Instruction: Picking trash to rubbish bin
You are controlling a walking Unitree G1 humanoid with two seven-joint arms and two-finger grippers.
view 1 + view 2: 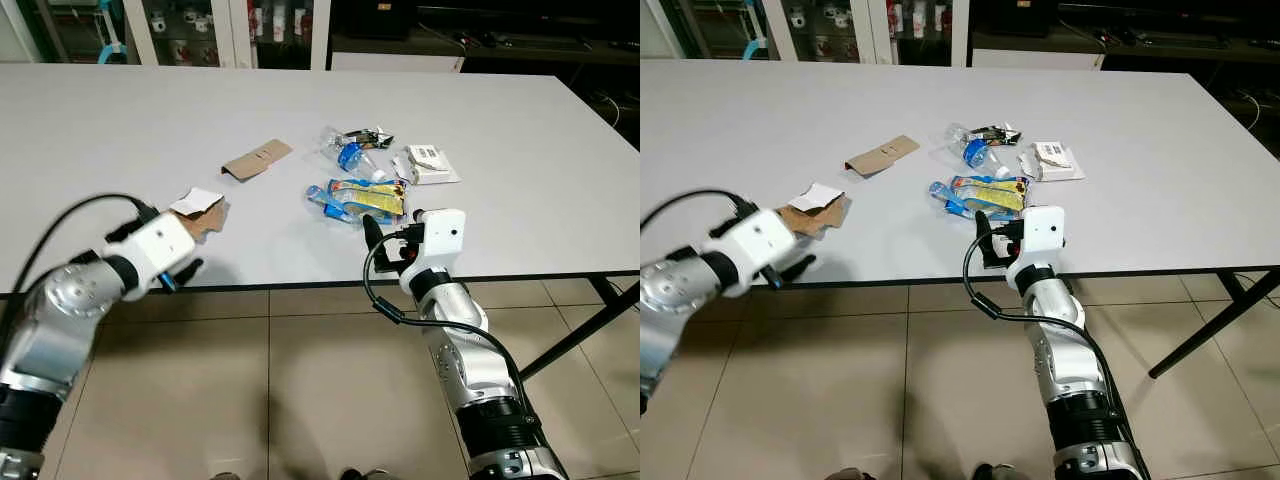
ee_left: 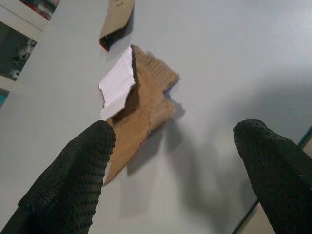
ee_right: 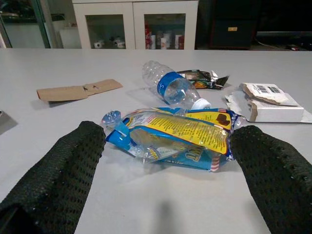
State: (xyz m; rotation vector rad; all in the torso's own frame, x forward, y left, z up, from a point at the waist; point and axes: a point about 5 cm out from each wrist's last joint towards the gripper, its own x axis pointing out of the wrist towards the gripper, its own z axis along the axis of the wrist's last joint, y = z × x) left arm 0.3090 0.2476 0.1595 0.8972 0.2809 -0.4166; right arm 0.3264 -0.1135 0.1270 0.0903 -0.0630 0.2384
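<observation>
Both claws hang over the near edge of the white table (image 1: 120,120). On the right, the right claw (image 3: 168,170) has its two black fingers (image 3: 273,170) spread wide apart and holds nothing. Just past its tips lies a blue and yellow snack wrapper (image 3: 175,139), in line with the gap between the fingers. Behind the wrapper is a squashed plastic bottle (image 3: 170,87), with a dark foil wrapper (image 3: 200,78) beside it. A torn white box (image 3: 268,100) sits off to one side of that claw, farther away. On the left, the left claw (image 2: 180,180) is wide open too and empty. A torn brown cardboard piece (image 2: 141,112) with a white flap lies just ahead, next to one finger. A folded brown card (image 1: 257,158) lies farther off.
</observation>
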